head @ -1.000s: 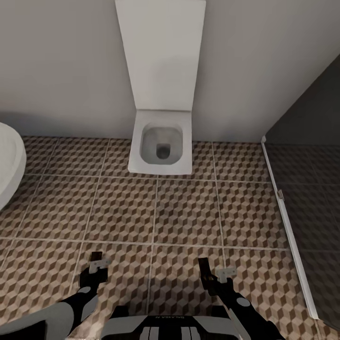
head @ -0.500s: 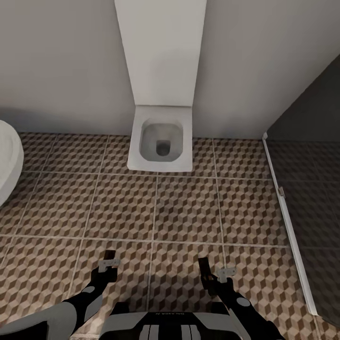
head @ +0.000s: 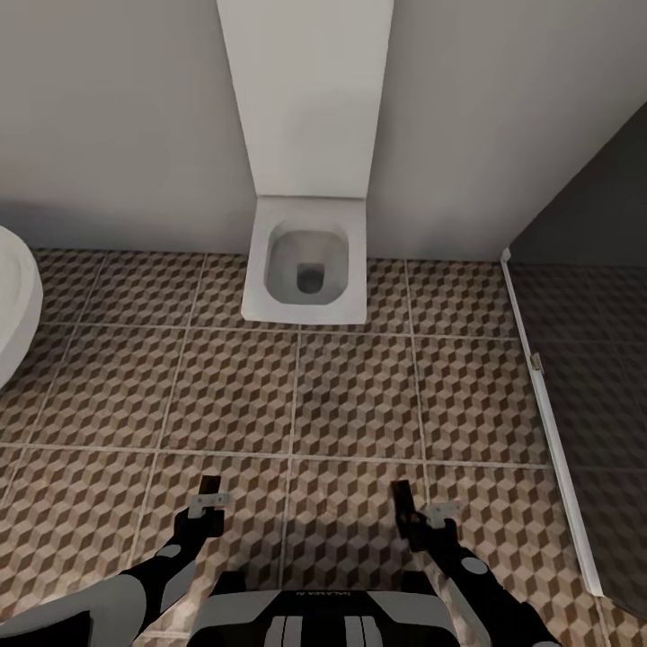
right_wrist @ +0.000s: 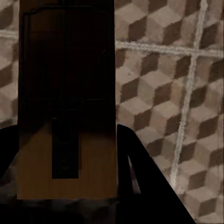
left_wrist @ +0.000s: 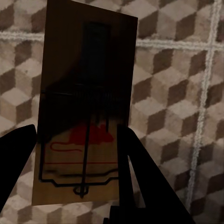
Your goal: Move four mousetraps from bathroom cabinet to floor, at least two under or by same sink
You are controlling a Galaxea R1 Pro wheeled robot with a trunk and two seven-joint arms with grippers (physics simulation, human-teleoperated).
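Lengthwise between left end effector (left_wrist: 74, 186) fingers, mousetrap (left_wrist: 84, 107), seemingly gripped

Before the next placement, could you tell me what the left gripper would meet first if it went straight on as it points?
Probably the bathroom floor: beyond the mousetrap in the left gripper, tile alone shows.

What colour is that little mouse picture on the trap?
Red, printed on the mousetrap; the left wrist view shows it best.

two mousetraps (left_wrist: 86, 112) (right_wrist: 67, 107) clamped in jaws, above bathroom floor (head: 359, 395).
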